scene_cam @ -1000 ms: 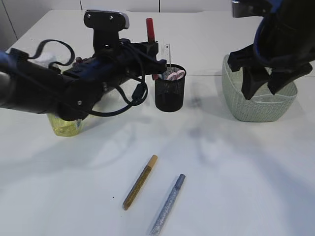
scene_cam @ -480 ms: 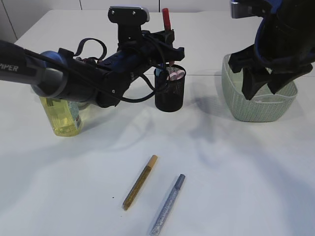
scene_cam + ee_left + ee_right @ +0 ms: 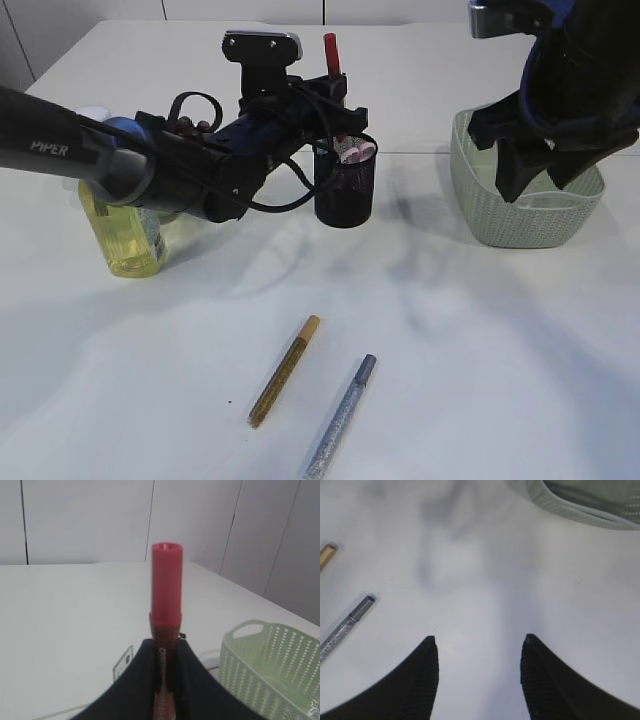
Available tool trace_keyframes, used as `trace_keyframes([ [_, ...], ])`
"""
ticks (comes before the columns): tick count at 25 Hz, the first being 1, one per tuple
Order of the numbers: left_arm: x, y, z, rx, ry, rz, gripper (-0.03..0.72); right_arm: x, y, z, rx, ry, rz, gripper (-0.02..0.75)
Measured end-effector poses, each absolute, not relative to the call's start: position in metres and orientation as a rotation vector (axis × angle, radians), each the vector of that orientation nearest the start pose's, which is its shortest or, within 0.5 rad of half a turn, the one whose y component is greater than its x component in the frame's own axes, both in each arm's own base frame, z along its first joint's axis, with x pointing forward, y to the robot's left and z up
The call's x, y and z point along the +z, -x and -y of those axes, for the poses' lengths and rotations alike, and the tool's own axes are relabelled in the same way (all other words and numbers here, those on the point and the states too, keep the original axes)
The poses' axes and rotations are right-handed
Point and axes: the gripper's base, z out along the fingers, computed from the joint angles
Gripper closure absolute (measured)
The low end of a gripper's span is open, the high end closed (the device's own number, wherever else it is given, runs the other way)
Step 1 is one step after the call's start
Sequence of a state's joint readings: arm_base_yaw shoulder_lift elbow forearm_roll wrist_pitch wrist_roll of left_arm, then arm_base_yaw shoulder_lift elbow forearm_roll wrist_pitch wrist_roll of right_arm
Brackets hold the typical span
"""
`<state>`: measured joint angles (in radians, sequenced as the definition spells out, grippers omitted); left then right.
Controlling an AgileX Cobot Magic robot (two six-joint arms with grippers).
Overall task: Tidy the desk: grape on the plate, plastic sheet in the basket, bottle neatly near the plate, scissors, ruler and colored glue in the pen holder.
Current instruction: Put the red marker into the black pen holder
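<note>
My left gripper [image 3: 335, 100] [image 3: 165, 647] is shut on a red glue pen [image 3: 330, 47] [image 3: 166, 585], held upright just above the black mesh pen holder [image 3: 345, 197]. Pink-handled scissors [image 3: 353, 152] stand in the holder, and a clear ruler [image 3: 123, 664] shows beside my jaws. Gold [image 3: 285, 370] and silver [image 3: 340, 415] glue pens lie on the near table. The yellow bottle [image 3: 120, 235] stands at the left, partly behind my left arm. My right gripper [image 3: 533, 185] [image 3: 479, 640] hangs open and empty over the green basket [image 3: 480, 215]. Plate and grape are partly hidden.
The left arm stretches across the back left of the table towards the holder. The basket [image 3: 560, 505] stands at the right, with something pale and flat inside. The white table's far edge runs behind the holder.
My left arm has swung right and carried the red pen, from just left of the holder to above it. More of the bottle has come into view. The right arm stayed put.
</note>
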<state>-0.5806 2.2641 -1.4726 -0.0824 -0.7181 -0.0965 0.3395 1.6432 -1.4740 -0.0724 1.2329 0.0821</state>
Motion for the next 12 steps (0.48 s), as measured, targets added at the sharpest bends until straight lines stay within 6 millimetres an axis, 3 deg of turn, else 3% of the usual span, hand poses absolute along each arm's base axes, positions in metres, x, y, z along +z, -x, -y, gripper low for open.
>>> trace_keyframes([
  [12, 0.1742, -0.4312, 0.2693, -0.527, -0.306, -1.538, 0.631, 0.3154, -0.3167, -0.1051, -0.026, 0.394, -2.849, 0.321],
])
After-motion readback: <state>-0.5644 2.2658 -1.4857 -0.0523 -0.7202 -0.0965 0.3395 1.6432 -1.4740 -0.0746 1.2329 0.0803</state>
